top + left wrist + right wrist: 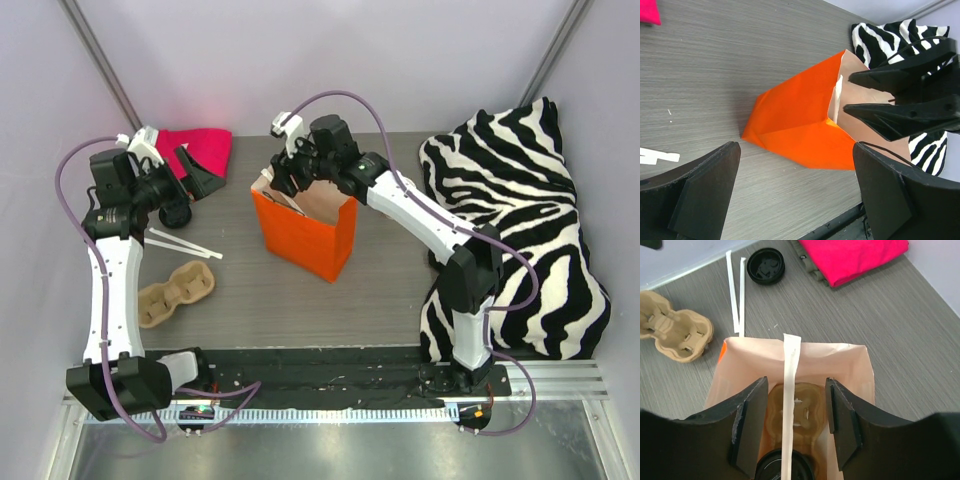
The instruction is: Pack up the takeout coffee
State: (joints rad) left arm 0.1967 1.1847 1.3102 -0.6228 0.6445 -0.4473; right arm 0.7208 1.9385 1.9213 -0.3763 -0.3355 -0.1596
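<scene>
The orange paper bag [305, 238] stands upright mid-table with its mouth open. Looking down into it in the right wrist view, the takeout coffee's black lid [771, 469] shows at the bottom, seated in a brown cardboard tray [810, 415]; the cup body is hidden. A white wrapped straw [791, 365] leans up out of the bag. My right gripper [796, 385] hovers open at the bag's mouth [296, 182], the straw passing loosely between its fingers. Left of the bag, my left gripper [797, 192] is wide open and holds nothing [200, 172].
A second cardboard cup tray [175, 293], two wrapped straws [185, 243] and a loose black lid [766, 266] lie on the left side of the table. A pink cloth [205, 145] sits at the back left, and a zebra-striped cushion [520, 230] fills the right.
</scene>
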